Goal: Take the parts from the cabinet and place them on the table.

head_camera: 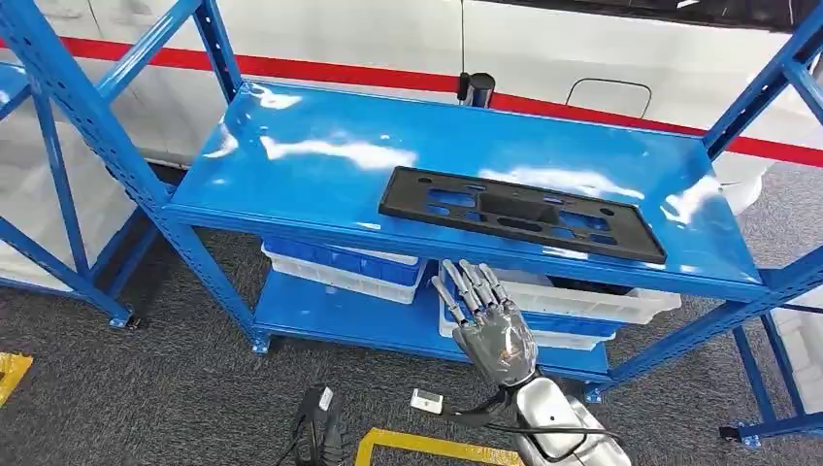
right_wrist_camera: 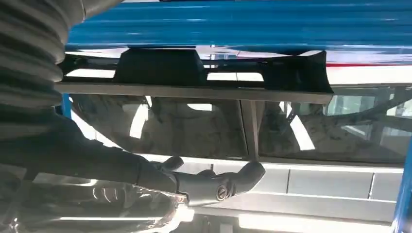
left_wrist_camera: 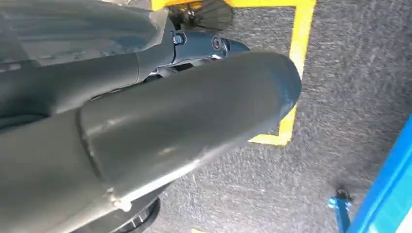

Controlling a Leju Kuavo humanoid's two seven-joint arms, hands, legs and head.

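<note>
Approach phase, as we judge it: the flat black plastic part with rectangular cut-outs (head_camera: 521, 213) lies untouched on the top shelf of the blue steel shelving rack (head_camera: 320, 116), close to the front edge and slightly skewed to it. Nothing has reached a table, so we log the task as at its first pick.

The right hand (head_camera: 485, 316) is raised in front of the rack, just below the front lip of the top shelf, fingers extended and apart, holding nothing. In the right wrist view the same part (right_wrist_camera: 194, 73) appears edge-on across the shelf, with the hand's fingers (right_wrist_camera: 214, 182) apart from it.

We see grey covers and dark parts close to the lens in the left wrist view, over grey carpet with yellow floor tape (left_wrist_camera: 294, 73); we cannot tell how the left hand's fingers lie.

Next move, in our judgement: lift the right hand over the shelf lip, bring the fingers across the near long edge of the part, close on it. The part is thin and flat on a glossy surface, so it may slide back rather than lift; the cut-outs or the near edge offer purchase.

White and blue plastic bins (head_camera: 345, 267) sit on the lower shelf.

Writing: we can read no brand, label or text anywhere; a small white tag (head_camera: 425, 401) on the cable from the right wrist is too small to read.
</note>
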